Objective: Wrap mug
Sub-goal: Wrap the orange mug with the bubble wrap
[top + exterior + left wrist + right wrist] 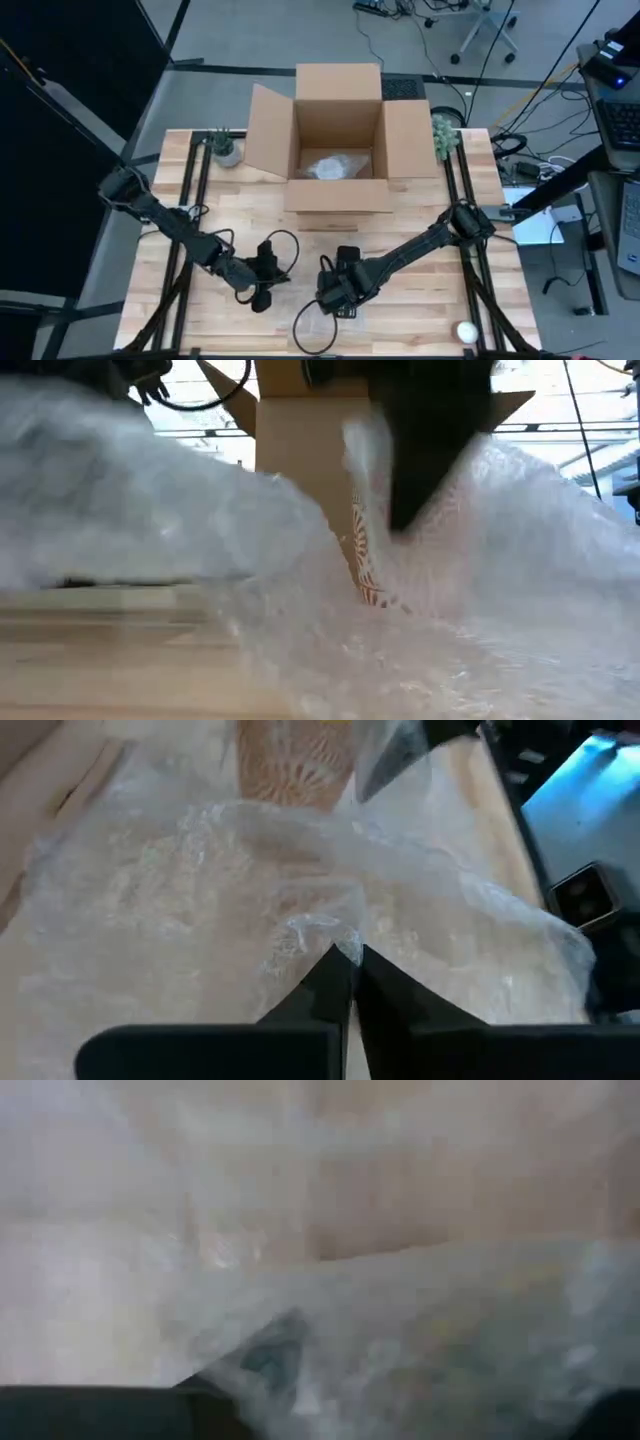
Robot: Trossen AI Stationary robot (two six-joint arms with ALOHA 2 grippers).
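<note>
Left wrist view has the left pincer (348,965) pinched shut on a crinkly edge of the clear bubble wrap sheet (200,890), with the brown patterned mug (290,765) under the wrap farther off. High view only gives both dark arms bent low over the pale wooden slat counter (420,315), near the open brown cardboard box (335,120). Right pincer (335,295) sits at the wrap, and I can't tell if it's open or closed.

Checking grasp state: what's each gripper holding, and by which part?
Left gripper is shut on the bubble wrap, pinching a crumpled edge of the sheet. Right gripper is buried in the wrap; its hold cannot be told.
</note>
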